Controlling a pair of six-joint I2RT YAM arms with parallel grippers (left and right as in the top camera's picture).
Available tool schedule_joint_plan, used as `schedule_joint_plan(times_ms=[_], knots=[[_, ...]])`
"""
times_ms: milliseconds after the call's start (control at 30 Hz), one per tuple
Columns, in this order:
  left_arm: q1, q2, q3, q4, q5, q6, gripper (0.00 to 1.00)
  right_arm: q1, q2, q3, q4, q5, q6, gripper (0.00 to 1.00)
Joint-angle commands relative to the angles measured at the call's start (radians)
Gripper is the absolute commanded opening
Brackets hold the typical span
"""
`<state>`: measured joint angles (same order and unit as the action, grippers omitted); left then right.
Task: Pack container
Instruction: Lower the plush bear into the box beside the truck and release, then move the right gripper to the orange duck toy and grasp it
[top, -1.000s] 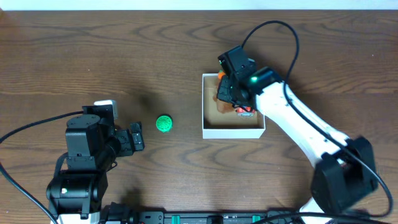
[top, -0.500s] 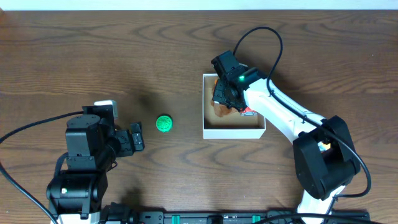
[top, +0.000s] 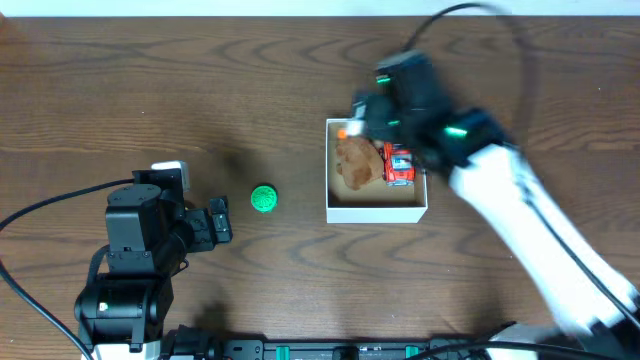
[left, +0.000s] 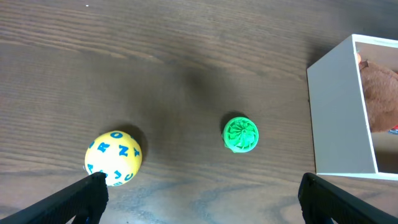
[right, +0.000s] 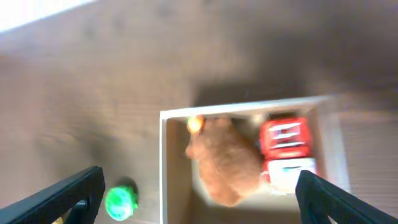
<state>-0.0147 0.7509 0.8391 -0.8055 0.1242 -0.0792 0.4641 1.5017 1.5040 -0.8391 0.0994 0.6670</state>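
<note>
The container (top: 375, 212) is a white-walled box right of the table's middle, also in the left wrist view (left: 339, 118) and the right wrist view (right: 242, 111). Inside lie a brown plush toy (top: 355, 162) (right: 227, 165), a red and white toy (top: 399, 165) (right: 286, 149) and a small orange piece (top: 343, 130). My right gripper (top: 385, 105) (right: 199, 208) hovers open above the box, blurred by motion, holding nothing. A green ball (top: 263, 199) (left: 240, 134) lies left of the box. My left gripper (top: 218, 222) (left: 202, 199) is open and empty, just left of it.
A yellow ball with blue letters (left: 114, 157) rests on the wooden table beside the left finger of my left gripper. Black cables trail from both arms. The table's far edge runs along the top of the overhead view.
My right gripper opened, left the brown toy lying in the container, and lifted up and back out of the box. The left arm and green ball stayed put.
</note>
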Motion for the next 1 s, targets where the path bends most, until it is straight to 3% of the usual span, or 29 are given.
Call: schedule_joint_plan(times_ms=[0,133,233,400,733,967], knots=[[0.004,0.000,0.022,-0.002,-0.012,-0.009,0.98,-0.144,-0.109,0.014,-0.089,0.059,-0.029,0.98],[0.004,0.000,0.022,-0.002,-0.012,-0.009,0.98,-0.409,-0.190,0.013,-0.277,0.058,-0.053,0.99],[0.004,0.000,0.022,-0.002,-0.012,-0.009,0.98,-0.609,-0.187,0.000,-0.367,0.045,-0.179,0.99],[0.004,0.000,0.022,-0.002,-0.012,-0.009,0.98,-0.798,-0.151,-0.121,-0.386,-0.049,-0.381,0.99],[0.004,0.000,0.021,-0.002,-0.012,-0.009,0.98,-0.830,-0.018,-0.516,-0.158,-0.077,-0.463,0.99],[0.004,0.000,0.021,-0.002,-0.012,-0.009,0.98,-0.830,0.072,-0.615,0.016,-0.073,-0.462,0.97]])
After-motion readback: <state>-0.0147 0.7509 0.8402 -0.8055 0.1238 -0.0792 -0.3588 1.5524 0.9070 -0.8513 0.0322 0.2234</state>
